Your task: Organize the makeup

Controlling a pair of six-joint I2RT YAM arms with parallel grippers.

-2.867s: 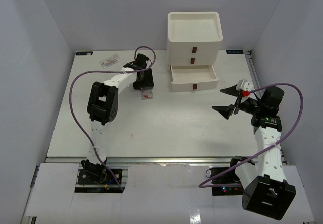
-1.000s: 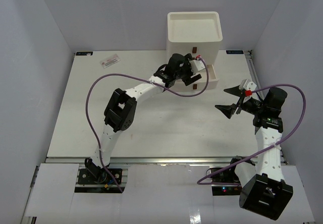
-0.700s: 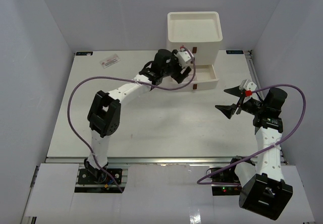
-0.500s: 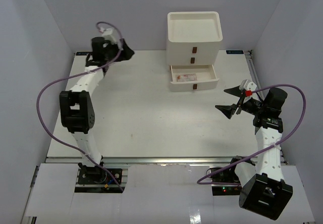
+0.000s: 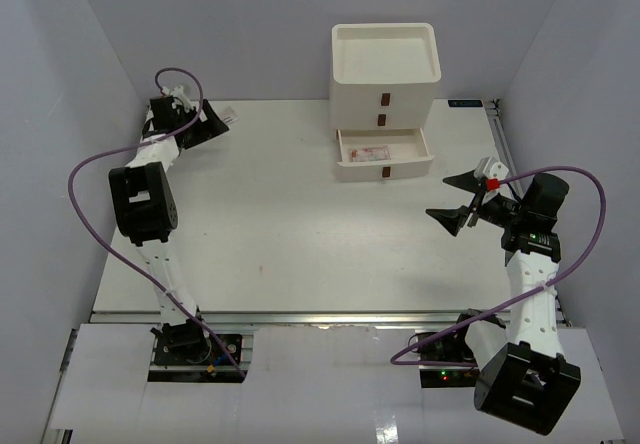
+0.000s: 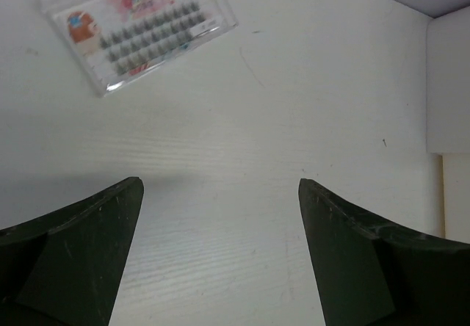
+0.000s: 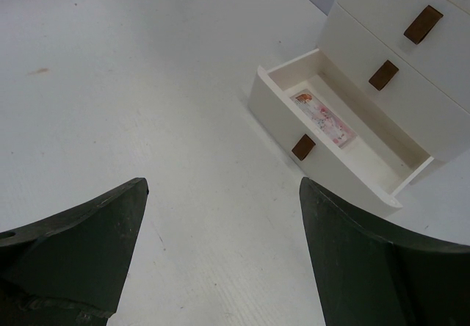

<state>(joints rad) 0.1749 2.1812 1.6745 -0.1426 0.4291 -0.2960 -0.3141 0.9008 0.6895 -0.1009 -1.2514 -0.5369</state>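
Top external view shows the white table, and on it, at the far edge a little right of the middle, stands the white three-drawer box. Its lowest drawer is pulled out, while the two upper ones are closed. The left arm reaches to the far left corner of the table, and the right arm stays near the right edge. The left gripper has its fingers spread wide with nothing between them. The right gripper is spread wide too, empty, and it faces the open drawer. A pink-red packet lies flat inside this drawer. The second packet lies flat on the table near the far left corner, just beyond the left fingertips and apart from them.
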